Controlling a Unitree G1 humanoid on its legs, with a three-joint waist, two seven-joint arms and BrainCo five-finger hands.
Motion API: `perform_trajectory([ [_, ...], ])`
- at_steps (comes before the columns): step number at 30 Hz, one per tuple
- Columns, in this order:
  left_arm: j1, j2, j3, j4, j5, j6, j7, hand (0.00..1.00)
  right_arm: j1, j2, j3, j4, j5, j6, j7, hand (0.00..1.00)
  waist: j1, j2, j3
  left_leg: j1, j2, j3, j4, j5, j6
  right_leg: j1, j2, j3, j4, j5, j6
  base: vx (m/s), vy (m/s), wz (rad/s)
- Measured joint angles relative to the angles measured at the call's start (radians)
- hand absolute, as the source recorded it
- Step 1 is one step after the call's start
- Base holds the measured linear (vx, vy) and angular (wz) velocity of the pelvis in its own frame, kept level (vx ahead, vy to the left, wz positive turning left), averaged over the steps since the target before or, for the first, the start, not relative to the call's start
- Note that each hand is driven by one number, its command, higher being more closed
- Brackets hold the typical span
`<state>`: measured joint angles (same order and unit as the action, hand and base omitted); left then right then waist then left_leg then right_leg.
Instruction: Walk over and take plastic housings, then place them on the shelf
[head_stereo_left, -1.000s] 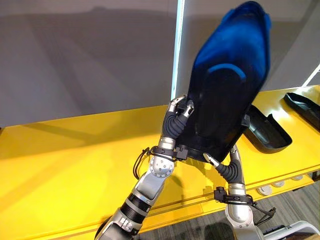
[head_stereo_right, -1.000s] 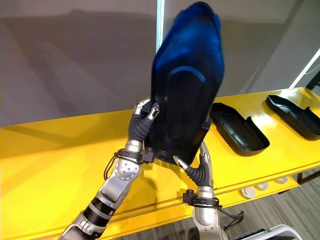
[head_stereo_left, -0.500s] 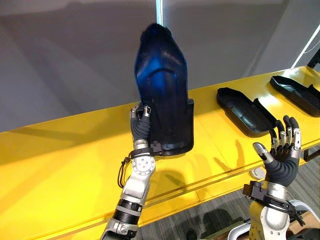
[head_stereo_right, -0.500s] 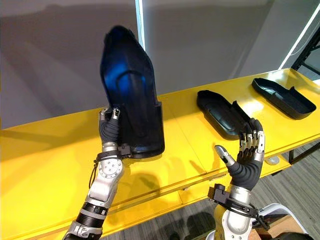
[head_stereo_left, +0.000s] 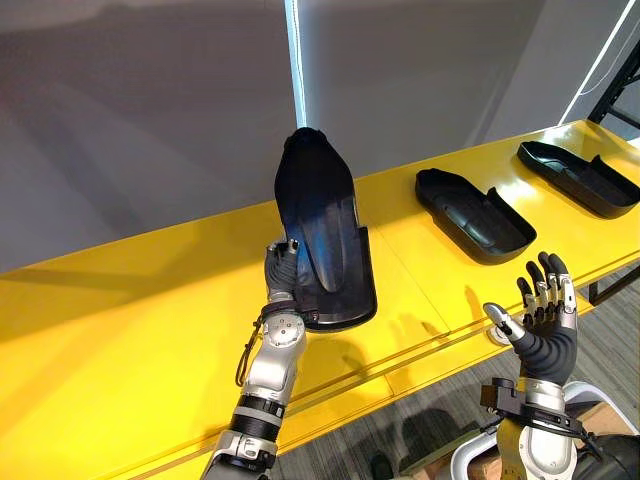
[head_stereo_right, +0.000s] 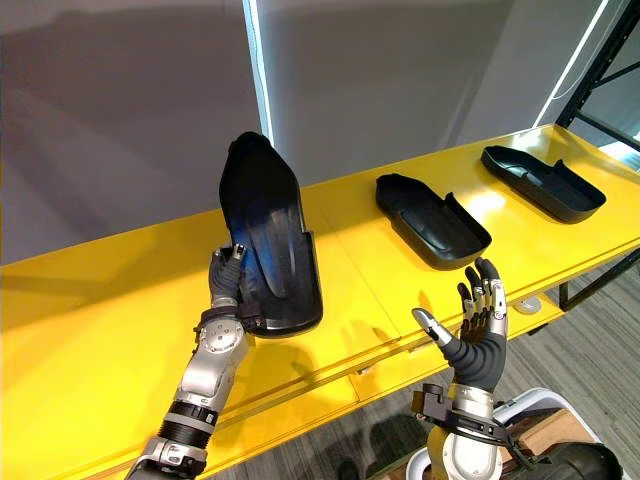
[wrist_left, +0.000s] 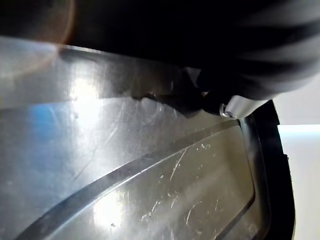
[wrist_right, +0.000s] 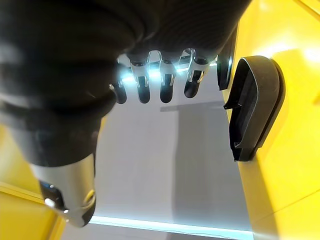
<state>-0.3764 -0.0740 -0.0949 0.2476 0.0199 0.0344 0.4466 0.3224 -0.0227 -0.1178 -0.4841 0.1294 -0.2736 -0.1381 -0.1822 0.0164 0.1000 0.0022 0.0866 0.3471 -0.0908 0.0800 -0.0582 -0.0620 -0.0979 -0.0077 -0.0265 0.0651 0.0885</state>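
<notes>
A large black plastic housing (head_stereo_left: 320, 235) stands nearly upright on the yellow shelf (head_stereo_left: 130, 330), its lower end down at the shelf's surface. My left hand (head_stereo_left: 282, 275) is shut on its left edge, with the fingers curled over the rim. The left wrist view has the housing's glossy inside (wrist_left: 150, 170) very close, with my thumb (wrist_left: 235, 106) against it. My right hand (head_stereo_right: 478, 335) is raised in front of the shelf's front edge, open and holding nothing, its fingers (wrist_right: 155, 85) straight.
Two more black housings lie flat on the shelf to the right: one in the middle (head_stereo_left: 470, 202), also (wrist_right: 255, 105), and one at the far right end (head_stereo_left: 575, 175). A grey wall rises behind the shelf. Grey carpet floor (head_stereo_right: 350, 440) lies below its front edge.
The housing has come down from high in the air to the shelf. My right hand let go of it and drew back to the right. The camera has also shifted.
</notes>
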Motion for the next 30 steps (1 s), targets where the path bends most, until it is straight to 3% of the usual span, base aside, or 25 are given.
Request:
perform_trajectory([
  [3,0.012,-0.002,0.002,0.011,0.001,0.018,0.001,1.00,0.010,0.000,0.001,0.003,0.000,0.002,0.001,0.00,0.000,0.002,-0.003,-0.017,-0.001,-0.012,0.000,0.006,0.002,-0.011,-0.001,-0.009,0.000,0.002,0.000,-0.01,0.005,0.08],
  [4,0.020,-0.004,0.003,0.011,0.001,0.018,0.002,0.00,0.013,0.000,0.002,0.003,0.000,0.004,0.001,0.00,0.002,0.002,-0.003,-0.017,-0.001,-0.013,0.000,0.006,0.002,-0.010,-0.001,-0.010,0.000,0.002,0.000,0.00,0.005,0.08],
  [18,0.073,-0.009,0.027,-0.003,0.004,0.044,-0.005,0.00,0.034,0.003,0.003,0.035,0.000,0.019,0.008,0.00,0.004,0.010,-0.010,-0.014,-0.001,-0.020,0.000,0.013,0.004,-0.006,-0.002,-0.016,0.001,0.003,-0.001,-0.01,0.002,0.00],
  [30,0.047,-0.004,0.032,-0.123,0.003,0.056,-0.037,0.00,0.030,0.024,0.005,0.048,0.001,0.027,0.044,0.00,0.006,0.023,-0.022,0.001,-0.001,-0.038,0.000,0.016,0.003,0.020,-0.002,-0.034,0.000,0.003,-0.002,-0.01,0.004,0.04],
])
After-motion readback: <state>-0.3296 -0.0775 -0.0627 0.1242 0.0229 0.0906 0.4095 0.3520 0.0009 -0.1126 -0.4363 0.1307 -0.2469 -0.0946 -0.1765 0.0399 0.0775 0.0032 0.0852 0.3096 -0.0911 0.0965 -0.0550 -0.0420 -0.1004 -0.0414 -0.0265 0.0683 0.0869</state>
